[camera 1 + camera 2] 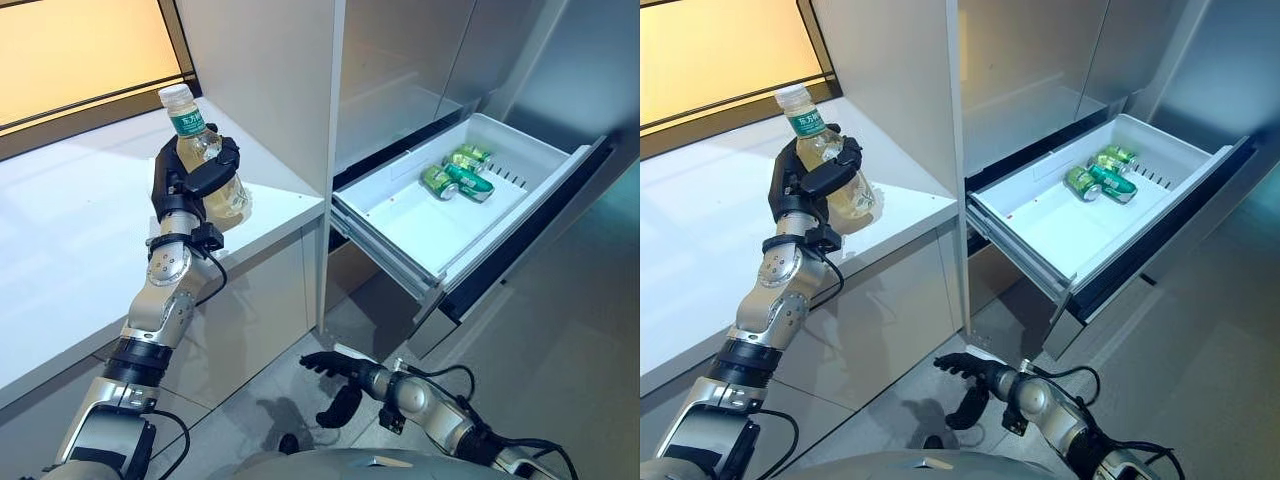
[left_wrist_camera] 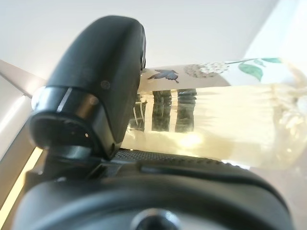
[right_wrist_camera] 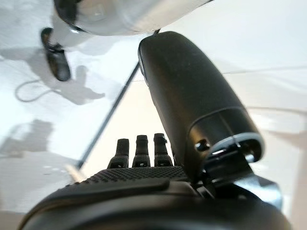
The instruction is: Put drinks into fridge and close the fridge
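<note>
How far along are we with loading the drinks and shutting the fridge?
Partly done. Green drink cans already lie in the open white fridge drawer. In hand: the left hand is curled round a clear plastic bottle of pale yellow drink, still standing on the white counter. The right hand hangs open and empty, low near the floor. Left: place the bottle in the drawer, then push it shut.

We see our right hand [image 3: 158,201] from very close, its dark ribbed palm filling the near edge. The thumb [image 3: 192,100] stands out large and rounded beside the fingers [image 3: 141,151], which reach out straight in a short row with nothing between them. Past the fingers lies the pale floor [image 3: 268,48], crossed by a thin dark seam [image 3: 108,120] that runs away beyond the fingertips.
</note>
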Controlling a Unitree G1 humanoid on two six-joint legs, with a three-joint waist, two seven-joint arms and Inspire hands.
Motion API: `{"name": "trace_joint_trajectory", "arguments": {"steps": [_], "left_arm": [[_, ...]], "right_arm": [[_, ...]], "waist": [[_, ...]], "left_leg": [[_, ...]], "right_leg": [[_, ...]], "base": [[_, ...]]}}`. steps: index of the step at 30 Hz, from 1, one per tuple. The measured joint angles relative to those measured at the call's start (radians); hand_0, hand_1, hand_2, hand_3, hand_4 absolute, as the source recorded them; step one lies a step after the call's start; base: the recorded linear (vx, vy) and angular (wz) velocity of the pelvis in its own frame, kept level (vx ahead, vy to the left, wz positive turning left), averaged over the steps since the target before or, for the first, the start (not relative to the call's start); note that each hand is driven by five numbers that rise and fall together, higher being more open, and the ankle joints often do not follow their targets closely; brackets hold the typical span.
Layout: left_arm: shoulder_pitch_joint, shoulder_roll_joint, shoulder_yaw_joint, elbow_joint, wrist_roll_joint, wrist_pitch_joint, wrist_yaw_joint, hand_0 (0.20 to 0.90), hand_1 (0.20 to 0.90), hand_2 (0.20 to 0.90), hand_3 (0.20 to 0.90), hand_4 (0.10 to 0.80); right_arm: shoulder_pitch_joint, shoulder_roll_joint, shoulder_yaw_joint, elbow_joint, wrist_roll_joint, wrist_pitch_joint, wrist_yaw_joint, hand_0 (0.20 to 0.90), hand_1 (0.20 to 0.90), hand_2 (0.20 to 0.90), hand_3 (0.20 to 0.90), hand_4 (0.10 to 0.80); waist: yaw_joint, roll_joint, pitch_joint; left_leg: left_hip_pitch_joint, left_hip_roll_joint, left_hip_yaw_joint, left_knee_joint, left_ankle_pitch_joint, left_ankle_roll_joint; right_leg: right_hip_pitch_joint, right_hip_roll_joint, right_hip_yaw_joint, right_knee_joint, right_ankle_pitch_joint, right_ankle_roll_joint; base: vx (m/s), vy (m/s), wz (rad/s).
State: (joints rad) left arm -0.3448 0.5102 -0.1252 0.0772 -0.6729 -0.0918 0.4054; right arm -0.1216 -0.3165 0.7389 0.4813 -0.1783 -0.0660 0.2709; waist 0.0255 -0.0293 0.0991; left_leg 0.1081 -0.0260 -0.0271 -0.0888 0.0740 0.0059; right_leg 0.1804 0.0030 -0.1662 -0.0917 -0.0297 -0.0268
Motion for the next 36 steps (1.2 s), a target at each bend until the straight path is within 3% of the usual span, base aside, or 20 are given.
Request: {"name": "trace_joint_trajectory", "arguments": {"steps": [4,9,12,18,22,29,36], "left_arm": [[0.025,-0.008,0.004,-0.051,0.0,-0.006,-0.002,0.3,0.3,0.3,0.2,0.1],[0.078,-0.009,0.004,-0.153,-0.001,-0.05,-0.078,0.3,0.3,0.3,0.2,0.1],[0.101,-0.01,0.004,-0.217,0.0,-0.107,-0.163,0.3,0.3,0.3,0.2,0.1],[0.105,-0.011,0.026,-0.244,0.003,-0.164,-0.31,0.3,0.3,0.3,0.2,0.1],[0.119,-0.011,0.08,-0.253,0.001,-0.188,-0.383,0.3,0.3,0.3,0.2,0.1],[0.119,0.006,0.163,-0.267,0.003,-0.237,-0.467,0.3,0.3,0.3,0.2,0.1],[0.116,0.026,0.139,-0.267,0.006,-0.238,-0.515,0.3,0.3,0.3,0.2,0.1]], "right_arm": [[-0.003,-0.06,-0.003,-0.14,0.067,0.015,0.083,0.9,0.9,0.9,0.9,0.8],[-0.003,-0.129,-0.089,-0.3,0.229,0.045,0.261,0.9,0.9,0.9,0.9,0.8],[-0.009,-0.151,-0.208,-0.431,0.419,0.081,0.43,0.9,0.9,0.9,0.9,0.8],[-0.04,-0.15,-0.411,-0.536,0.678,0.095,0.587,0.9,0.9,0.9,0.9,0.8],[-0.041,-0.155,-0.527,-0.587,0.749,0.081,0.576,0.9,0.9,0.9,0.9,0.8],[-0.038,-0.211,-0.651,-0.597,0.744,0.061,0.382,0.9,0.9,0.9,0.9,0.8],[-0.097,-0.224,-0.596,-0.597,0.734,0.092,0.277,0.9,0.9,0.9,0.9,0.8]], "waist": [[0.006,0.002,0.009],[0.011,-0.002,0.021],[0.01,-0.004,0.032],[0.008,-0.004,0.033],[0.0,-0.007,0.034],[-0.003,-0.009,0.035],[-0.01,-0.011,0.037]], "left_leg": [[-0.007,-0.003,-0.008,0.0,0.005,0.002],[-0.008,-0.006,-0.008,0.0,0.006,0.004],[-0.007,-0.008,-0.007,0.0,0.007,0.005],[-0.006,-0.008,-0.006,0.0,0.007,0.005],[-0.006,-0.008,-0.005,0.0,0.006,0.005],[-0.008,-0.008,0.0,0.0,0.006,0.005],[-0.008,-0.008,0.003,0.0,0.006,0.005]], "right_leg": [[-0.003,-0.002,-0.009,0.0,0.0,0.001],[-0.003,-0.005,-0.009,0.0,0.0,0.001],[-0.003,-0.006,-0.008,0.0,0.0,0.003],[-0.003,-0.006,-0.006,0.0,0.0,0.003],[-0.003,-0.006,-0.005,0.0,0.0,0.003],[-0.009,-0.006,0.002,0.0,0.001,0.004],[-0.009,-0.006,0.01,0.0,0.003,0.006]], "base": [[-0.043,0.007,0.08],[0.0,0.0,0.0],[0.0,0.0,0.0],[-0.018,-0.002,0.0],[-0.015,-0.002,0.0],[-0.013,0.001,-0.01],[-0.007,0.0,-0.01]]}}
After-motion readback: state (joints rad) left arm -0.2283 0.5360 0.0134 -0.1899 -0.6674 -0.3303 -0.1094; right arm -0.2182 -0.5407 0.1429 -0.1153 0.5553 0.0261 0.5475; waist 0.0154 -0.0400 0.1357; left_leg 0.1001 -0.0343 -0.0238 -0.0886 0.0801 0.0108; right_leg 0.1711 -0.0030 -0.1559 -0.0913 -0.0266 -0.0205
